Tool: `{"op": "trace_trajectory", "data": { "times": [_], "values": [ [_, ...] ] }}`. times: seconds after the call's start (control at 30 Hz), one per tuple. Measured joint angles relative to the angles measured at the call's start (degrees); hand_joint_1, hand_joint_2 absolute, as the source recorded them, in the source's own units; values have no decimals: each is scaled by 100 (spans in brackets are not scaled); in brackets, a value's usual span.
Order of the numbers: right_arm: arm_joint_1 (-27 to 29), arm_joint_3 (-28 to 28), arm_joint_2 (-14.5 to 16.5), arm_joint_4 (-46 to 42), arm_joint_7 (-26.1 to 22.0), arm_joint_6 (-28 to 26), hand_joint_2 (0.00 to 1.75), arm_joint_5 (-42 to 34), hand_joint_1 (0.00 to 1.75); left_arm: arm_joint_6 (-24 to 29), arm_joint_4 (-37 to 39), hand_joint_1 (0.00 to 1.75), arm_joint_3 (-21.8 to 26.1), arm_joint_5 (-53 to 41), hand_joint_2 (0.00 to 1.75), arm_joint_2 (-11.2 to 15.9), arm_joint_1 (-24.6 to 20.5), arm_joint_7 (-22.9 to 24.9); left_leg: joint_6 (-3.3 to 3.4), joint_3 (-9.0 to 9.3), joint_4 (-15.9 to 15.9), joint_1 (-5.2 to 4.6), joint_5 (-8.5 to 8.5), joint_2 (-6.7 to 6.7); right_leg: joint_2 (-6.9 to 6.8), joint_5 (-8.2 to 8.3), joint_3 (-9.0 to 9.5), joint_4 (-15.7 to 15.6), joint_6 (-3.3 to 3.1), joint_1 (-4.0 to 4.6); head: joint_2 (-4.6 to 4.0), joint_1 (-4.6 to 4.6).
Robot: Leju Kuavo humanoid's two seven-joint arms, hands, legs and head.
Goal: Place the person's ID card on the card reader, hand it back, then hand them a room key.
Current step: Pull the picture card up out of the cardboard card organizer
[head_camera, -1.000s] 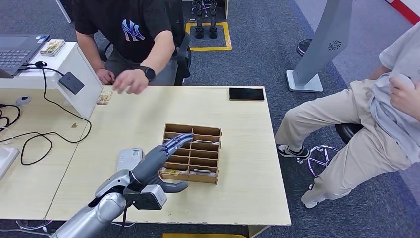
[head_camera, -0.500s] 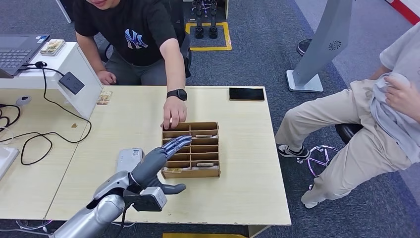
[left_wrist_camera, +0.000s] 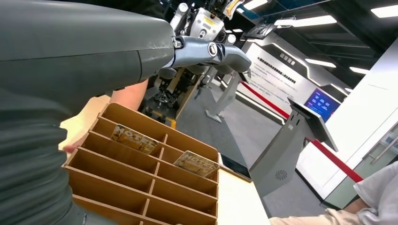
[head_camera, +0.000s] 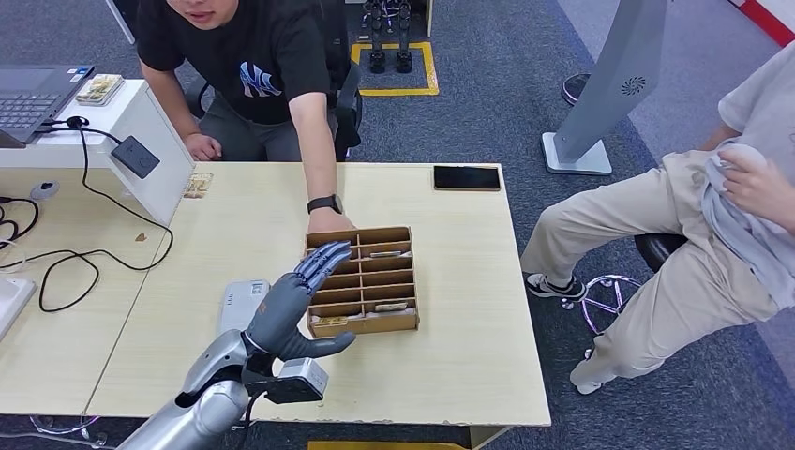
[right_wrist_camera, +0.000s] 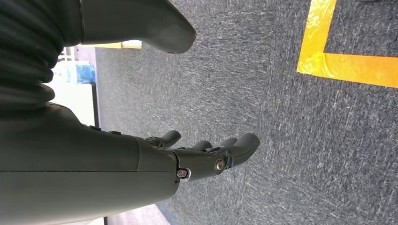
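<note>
A wooden compartment box [head_camera: 370, 324] sits mid-table with several room key cards, one [head_camera: 384, 253] in a far slot and one [head_camera: 395, 307] in a near slot. My left hand [head_camera: 298, 302] hovers open over the box's left side with its fingers stretched out and empty. In the left wrist view the fingers [left_wrist_camera: 206, 50] reach above the box [left_wrist_camera: 117, 183] and two printed cards [left_wrist_camera: 134, 138] [left_wrist_camera: 196, 164]. A person's hand [head_camera: 330, 223] rests on the box's far left corner. The grey card reader [head_camera: 242, 300] lies left of the box, partly behind my arm. My right hand [right_wrist_camera: 206, 157] hangs open over carpet.
A black phone [head_camera: 466, 177] lies at the table's far right edge. A small card [head_camera: 198, 185] lies by the white stand [head_camera: 155, 150] at far left, with cables [head_camera: 84, 253] and a laptop [head_camera: 33, 94] beyond. Another person [head_camera: 712, 216] sits to the right.
The person's hand came from the table's far edge to the box's far left corner, and the box turned slightly. My left hand stayed about where it was.
</note>
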Motion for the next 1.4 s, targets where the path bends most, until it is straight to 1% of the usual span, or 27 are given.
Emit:
{"op": "trace_trajectory", "data": {
  "times": [0.27, 0.5, 0.7, 0.97, 1.1, 1.4],
  "values": [
    [1, -2, 0, 0, 0, 2, 175, 0, 0, 43, 3, 0, 0, -58, 175, -38, 4, 12, -1, 0, 0, 1, 1, 0, 0, 0, 0, 1, 0, 0, 0, 0],
    [1, -2, 0, 0, 3, 4, 175, 0, 0, 279, 77, 0, 0, -494, 175, -40, 2, 207, -1, 0, 0, 1, 1, 0, 0, 0, 0, 1, 0, 0, 0, 1],
    [1, -2, 0, 0, 2, 17, 175, 0, 0, 287, 226, 0, -1, -642, 175, -38, -1, 260, -1, 1, 0, 1, 1, 0, 1, 0, 0, 1, 0, 0, 0, 1],
    [1, -2, 0, 0, 2, 20, 175, 0, 0, 151, 376, 0, -36, -798, 175, -25, -20, 390, -1, 1, 0, 1, 1, 1, 1, 0, -1, 1, 0, 0, 0, 0],
    [0, -2, 0, 0, 4, 27, 175, 0, 0, -84, 603, 0, -190, -920, 175, -2, -112, 533, -1, 0, 0, 1, 1, 1, 1, 0, -1, 1, 0, 0, 0, 1],
    [1, -2, 0, 0, 8, 28, 175, 0, 0, -472, 666, 0, -298, -637, 175, 42, -152, 459, -1, 1, 0, 1, 1, 1, 1, 0, -1, 1, 0, 0, 0, 1]
  ]
}}
